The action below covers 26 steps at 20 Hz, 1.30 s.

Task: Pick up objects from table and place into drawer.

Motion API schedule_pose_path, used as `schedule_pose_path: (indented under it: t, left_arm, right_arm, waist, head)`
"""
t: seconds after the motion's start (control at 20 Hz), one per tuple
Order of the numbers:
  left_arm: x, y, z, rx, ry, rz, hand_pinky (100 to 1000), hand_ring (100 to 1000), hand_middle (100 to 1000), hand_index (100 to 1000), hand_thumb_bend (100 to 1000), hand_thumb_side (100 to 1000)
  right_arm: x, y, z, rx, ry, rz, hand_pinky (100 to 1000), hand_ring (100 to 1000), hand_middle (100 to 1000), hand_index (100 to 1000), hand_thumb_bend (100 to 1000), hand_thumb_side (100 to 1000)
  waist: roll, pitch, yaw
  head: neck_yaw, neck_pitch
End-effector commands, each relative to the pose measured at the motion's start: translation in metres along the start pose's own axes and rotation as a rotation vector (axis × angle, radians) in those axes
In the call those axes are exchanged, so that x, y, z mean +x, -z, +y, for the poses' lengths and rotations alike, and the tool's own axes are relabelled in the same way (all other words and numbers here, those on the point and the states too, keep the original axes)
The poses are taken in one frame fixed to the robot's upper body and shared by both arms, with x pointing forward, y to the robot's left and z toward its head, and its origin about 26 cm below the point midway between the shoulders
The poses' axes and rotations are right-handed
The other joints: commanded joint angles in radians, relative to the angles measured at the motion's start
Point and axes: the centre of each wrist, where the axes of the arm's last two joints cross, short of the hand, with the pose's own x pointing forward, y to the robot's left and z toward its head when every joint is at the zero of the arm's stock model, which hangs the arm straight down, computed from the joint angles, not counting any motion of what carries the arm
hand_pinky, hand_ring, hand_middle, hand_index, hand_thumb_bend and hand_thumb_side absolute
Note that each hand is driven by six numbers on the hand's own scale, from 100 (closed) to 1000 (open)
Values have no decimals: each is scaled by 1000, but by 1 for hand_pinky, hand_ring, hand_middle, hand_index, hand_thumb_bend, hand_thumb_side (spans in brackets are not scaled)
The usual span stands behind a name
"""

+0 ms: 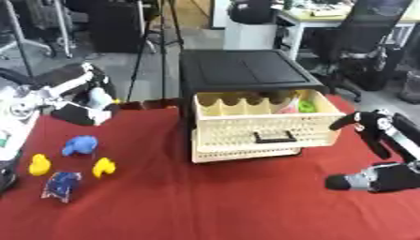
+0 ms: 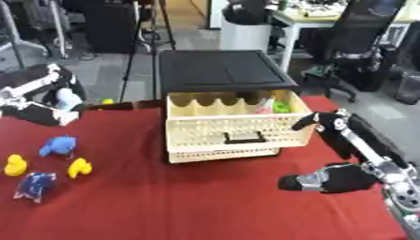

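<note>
A cream basket drawer (image 1: 262, 130) stands pulled out of a black-topped cabinet (image 1: 242, 70); green (image 1: 307, 106) and pink (image 1: 287, 109) things lie inside it. On the red cloth at the left lie a blue toy (image 1: 79, 145), two yellow ducks (image 1: 39, 165) (image 1: 103, 167) and a blue packet (image 1: 62, 184). My right hand (image 2: 348, 180) hovers open to the right of the drawer, fingers (image 2: 332, 129) near its front corner, holding nothing. My left hand (image 1: 78, 96) is at the far left above the toys, with something pale blue (image 1: 99, 97) at it.
The red table (image 1: 213, 206) stretches in front of the drawer. A second cream drawer (image 1: 246, 153) sits shut below the open one. My white left arm is at the left edge. Office chairs and a desk are behind the table.
</note>
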Motion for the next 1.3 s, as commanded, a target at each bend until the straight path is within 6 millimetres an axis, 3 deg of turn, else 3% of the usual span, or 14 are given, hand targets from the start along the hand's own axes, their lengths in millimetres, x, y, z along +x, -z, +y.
schedule_pose_path:
  t: [0.05,0.65,1.3]
  left_arm:
    - [9,11,12,72,-11,-6,212,278,321,590,100,224]
    - [44,44,23,270,-97,-92,210,278,319,588,100,289]
    - [68,62,3,221,-119,-224,230,295,337,605,100,261]
  right_arm:
    - [5,5,-8,-5,-11,-33,100,100,112,709,1000,662]
    - [15,17,-8,13,2,-93,100,100,114,709,1000,648]
    - [15,19,-6,23,11,-100,100,100,114,708,1000,640]
  waist:
    - [2,-4,-14]
    - [23,27,-129]
    - [33,30,-162]
  head:
    - [15,-22]
    - [52,-59]
    - [61,-58]
